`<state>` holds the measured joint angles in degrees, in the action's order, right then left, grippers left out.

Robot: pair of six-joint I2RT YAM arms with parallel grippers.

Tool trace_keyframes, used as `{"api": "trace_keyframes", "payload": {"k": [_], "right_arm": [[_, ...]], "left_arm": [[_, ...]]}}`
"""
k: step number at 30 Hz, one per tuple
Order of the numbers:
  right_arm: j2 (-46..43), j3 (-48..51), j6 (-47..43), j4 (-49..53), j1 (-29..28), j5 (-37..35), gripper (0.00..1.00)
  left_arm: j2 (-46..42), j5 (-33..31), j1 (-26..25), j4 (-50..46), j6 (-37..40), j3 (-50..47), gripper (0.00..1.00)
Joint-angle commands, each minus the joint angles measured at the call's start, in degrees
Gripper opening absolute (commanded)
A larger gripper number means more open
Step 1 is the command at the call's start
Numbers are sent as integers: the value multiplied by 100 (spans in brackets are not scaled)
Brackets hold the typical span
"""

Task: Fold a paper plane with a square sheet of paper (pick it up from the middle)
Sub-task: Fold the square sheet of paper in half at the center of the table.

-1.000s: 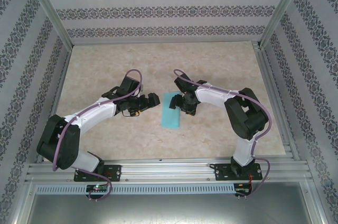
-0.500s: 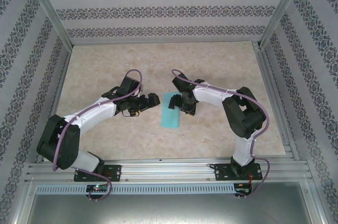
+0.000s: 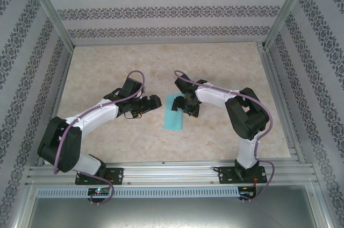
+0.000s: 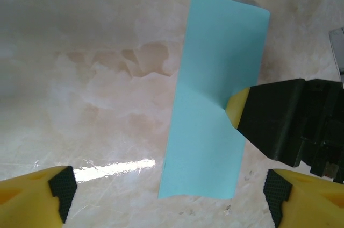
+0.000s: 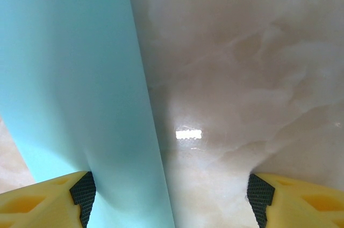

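The sheet of paper point(image 3: 174, 114) lies on the table point(image 3: 107, 66) between the two arms as a narrow turquoise rectangle, its far end curling slightly upward. The left hand point(image 4: 169, 187) is just left of the sheet, fingers wide apart and gripping nothing. The right hand point(image 5: 172, 191) is also spread wide: one fingertip point(image 4: 236, 111) bears on the sheet well inside its right edge, the other is over bare table.

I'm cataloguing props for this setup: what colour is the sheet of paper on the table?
The paper is plain turquoise-blue, unmarked; clearest in the left wrist view.
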<state>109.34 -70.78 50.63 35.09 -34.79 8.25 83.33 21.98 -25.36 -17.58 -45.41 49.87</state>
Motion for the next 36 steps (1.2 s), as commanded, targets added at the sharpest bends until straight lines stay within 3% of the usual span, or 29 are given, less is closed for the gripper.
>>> {"api": "trace_keyframes", "payload": {"k": [1,9,13,27,36], "right_arm": [[446,109,-95,-20,-81,-193,78],[499,144,-102,23,-86,-247,78],[535,153,-98,33,-81,-273,78],[606,214,-122,-36,-89,-239,78],[483,235,-316,-21,-69,-245,77]], "left_arm": [[134,-103,36,-219,42,135,76],[802,198,12,-118,-151,607,10],[1282,314,-86,-96,-188,1012,0],[2414,489,-360,-16,-364,1865,0],[1845,-984,-346,-845,-488,1642,0]]}}
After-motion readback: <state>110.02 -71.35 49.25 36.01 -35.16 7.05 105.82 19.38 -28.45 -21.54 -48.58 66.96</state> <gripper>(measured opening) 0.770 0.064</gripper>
